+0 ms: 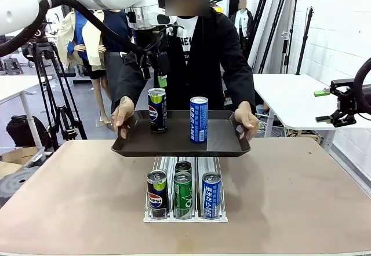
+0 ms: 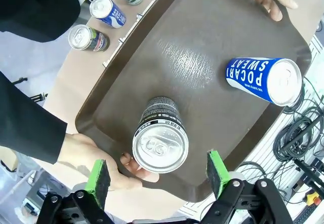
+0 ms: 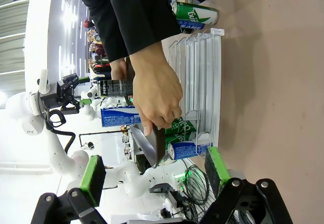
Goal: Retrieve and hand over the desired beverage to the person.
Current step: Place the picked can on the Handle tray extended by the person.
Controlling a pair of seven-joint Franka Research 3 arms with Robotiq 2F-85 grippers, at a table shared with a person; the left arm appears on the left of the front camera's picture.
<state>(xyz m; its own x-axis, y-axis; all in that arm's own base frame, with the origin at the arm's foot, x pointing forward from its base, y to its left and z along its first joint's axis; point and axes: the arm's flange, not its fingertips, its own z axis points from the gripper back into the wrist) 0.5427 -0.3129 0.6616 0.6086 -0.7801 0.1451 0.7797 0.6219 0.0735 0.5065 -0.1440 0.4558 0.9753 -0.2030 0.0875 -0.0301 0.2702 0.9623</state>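
The Pepsi can (image 1: 157, 110) stood upright on the dark tray (image 1: 181, 142), near its left side, free of any grip. In the left wrist view its silver top sat directly beneath the left hand (image 2: 158, 176), whose green pads stood wide apart on either side and above it, touching nothing. A blue Pocari Sweat can (image 1: 199, 119) stood further right on the same tray, well apart from the Pepsi. The person (image 1: 200, 53) held the tray by both edges above the far part of the table (image 1: 301, 192), over the can rack (image 1: 184, 193), where three cans waited at the front. The delivery looked essentially made: the drink rested on the person's tray and the hand had let go. What remained, by my reading, was pulling the left arm clear. The right hand (image 1: 328, 105) hung wide and empty off to the right side.
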